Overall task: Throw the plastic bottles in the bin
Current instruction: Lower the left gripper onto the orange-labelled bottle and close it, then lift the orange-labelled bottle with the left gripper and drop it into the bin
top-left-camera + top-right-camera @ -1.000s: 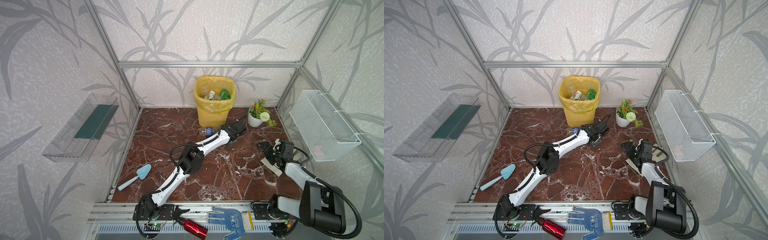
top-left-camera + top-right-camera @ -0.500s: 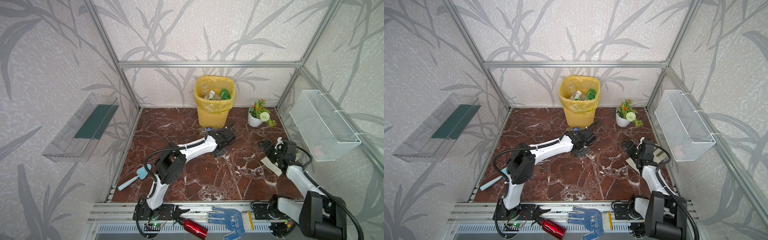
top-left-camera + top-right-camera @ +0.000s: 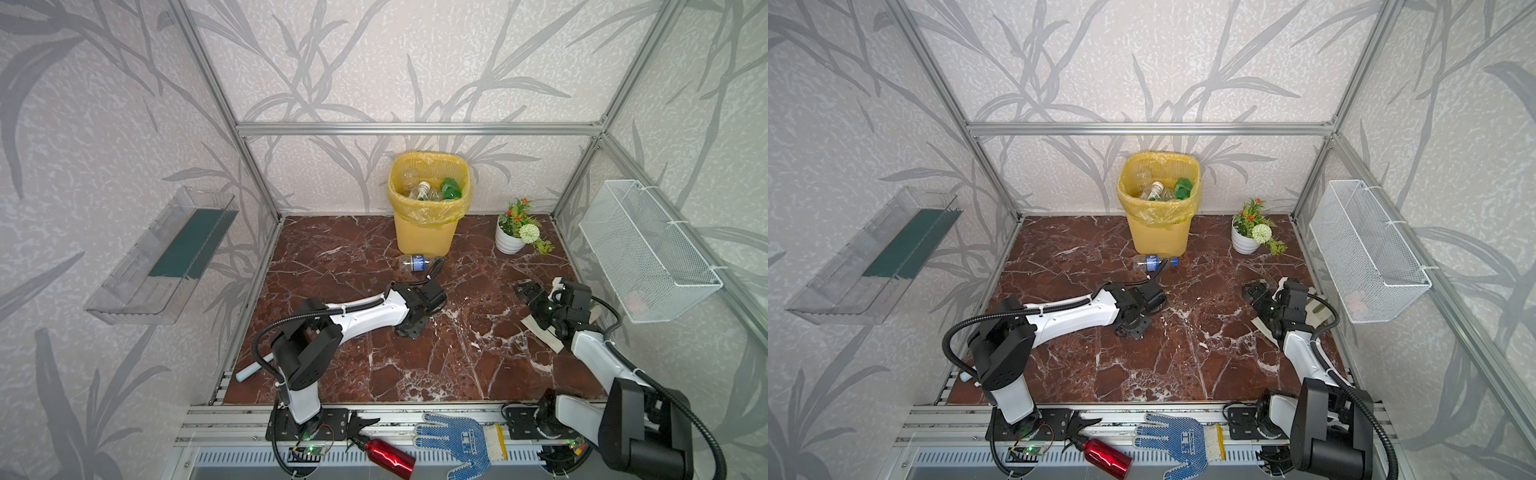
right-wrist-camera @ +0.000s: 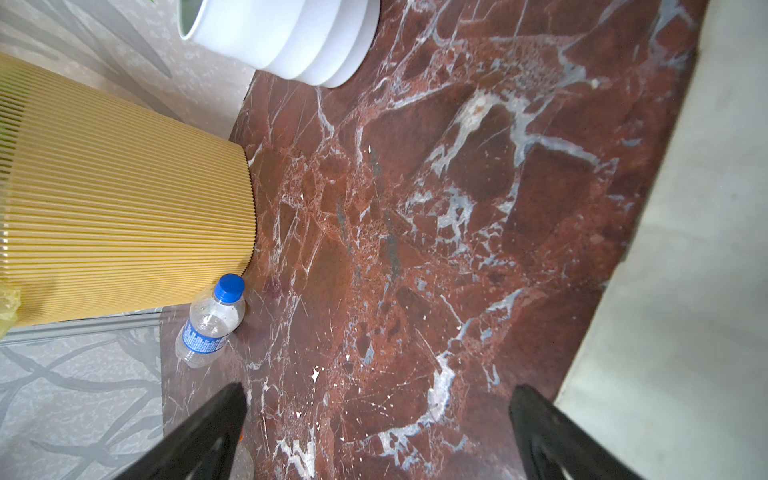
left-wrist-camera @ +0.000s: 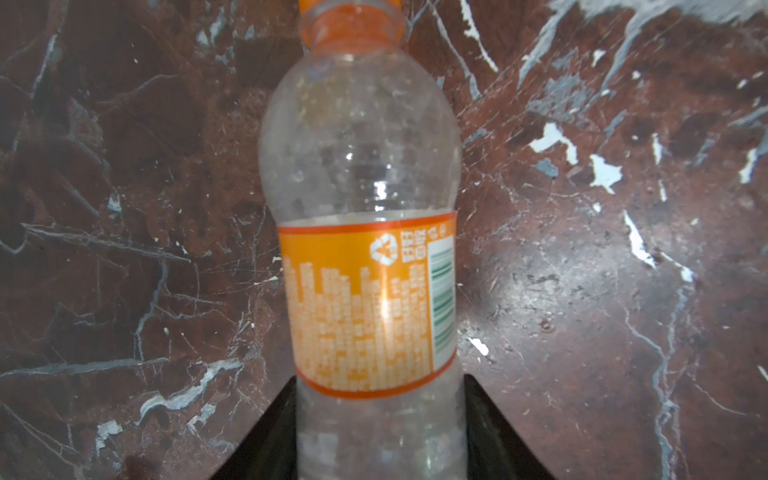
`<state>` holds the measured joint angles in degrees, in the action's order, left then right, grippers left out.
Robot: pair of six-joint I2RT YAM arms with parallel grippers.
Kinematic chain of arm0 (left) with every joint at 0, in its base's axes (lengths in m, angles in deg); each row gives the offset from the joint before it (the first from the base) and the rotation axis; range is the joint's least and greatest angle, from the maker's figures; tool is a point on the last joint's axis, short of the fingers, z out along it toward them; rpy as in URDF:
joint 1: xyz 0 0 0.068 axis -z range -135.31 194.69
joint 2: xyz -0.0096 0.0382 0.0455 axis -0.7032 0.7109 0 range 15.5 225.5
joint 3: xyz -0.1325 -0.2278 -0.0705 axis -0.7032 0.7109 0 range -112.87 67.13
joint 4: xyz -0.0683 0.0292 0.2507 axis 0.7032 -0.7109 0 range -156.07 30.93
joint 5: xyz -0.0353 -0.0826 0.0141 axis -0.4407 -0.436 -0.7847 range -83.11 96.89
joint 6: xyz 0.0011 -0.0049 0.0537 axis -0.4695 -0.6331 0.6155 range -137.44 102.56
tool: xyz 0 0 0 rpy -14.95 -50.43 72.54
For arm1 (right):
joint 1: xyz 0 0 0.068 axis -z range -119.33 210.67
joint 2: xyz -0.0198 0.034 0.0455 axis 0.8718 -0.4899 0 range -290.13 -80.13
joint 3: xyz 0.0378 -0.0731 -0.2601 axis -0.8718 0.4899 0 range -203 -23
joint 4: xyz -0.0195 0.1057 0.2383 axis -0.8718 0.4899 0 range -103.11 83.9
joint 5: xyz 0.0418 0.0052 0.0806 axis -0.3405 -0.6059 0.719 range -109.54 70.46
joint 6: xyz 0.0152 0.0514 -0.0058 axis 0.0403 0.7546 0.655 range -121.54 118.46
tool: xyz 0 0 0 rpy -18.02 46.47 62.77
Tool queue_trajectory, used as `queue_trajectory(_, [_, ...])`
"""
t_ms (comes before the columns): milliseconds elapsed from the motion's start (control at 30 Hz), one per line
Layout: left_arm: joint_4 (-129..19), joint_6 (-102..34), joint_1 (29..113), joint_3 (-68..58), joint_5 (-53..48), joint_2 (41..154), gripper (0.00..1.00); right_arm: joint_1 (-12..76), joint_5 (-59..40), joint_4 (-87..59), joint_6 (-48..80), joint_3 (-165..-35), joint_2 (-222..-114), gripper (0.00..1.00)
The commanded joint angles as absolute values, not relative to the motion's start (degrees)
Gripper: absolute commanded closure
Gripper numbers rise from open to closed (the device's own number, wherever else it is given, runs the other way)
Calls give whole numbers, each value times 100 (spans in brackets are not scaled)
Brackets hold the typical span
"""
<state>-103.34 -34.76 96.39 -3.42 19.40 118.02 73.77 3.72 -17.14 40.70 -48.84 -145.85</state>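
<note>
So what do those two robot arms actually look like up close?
The left arm and right arm match: smooth white shells between chunky black joints, on black bases. A black ribbed cable loops along each. The left gripper and right gripper are black, each with two tapering, wedge-like fingers. No markings are legible.

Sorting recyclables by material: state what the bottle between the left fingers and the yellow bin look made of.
Orange-capped bottle: likely clear thin plastic; the floor shows through, with glossy glints. Bin: seemingly matte yellow plastic; fine moulded ribs, lined with a translucent bag.
</note>
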Motion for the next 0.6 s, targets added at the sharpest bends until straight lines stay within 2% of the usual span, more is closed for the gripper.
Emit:
queue_trajectory(0, [-10398, -3625, 9646, -406, 1912, 11748, 40, 7404, 450, -1820, 4120, -4884, -14623, 1])
queue_trajectory(233, [-10459, -3780, 9632, -461, 2084, 11585, 10, 7403, 470, -1794, 4118, -4901, -14649, 1])
queue_trajectory(400, [-10370, -3751, 9544, -720, 1956, 11586, 4, 7408, 498, -1803, 4129, -4912, -14693, 1])
queue_trajectory(567, [-10753, -3537, 9336, -1225, 1711, 12052, 4, 7403, 533, -1794, 4101, -4910, -14719, 1])
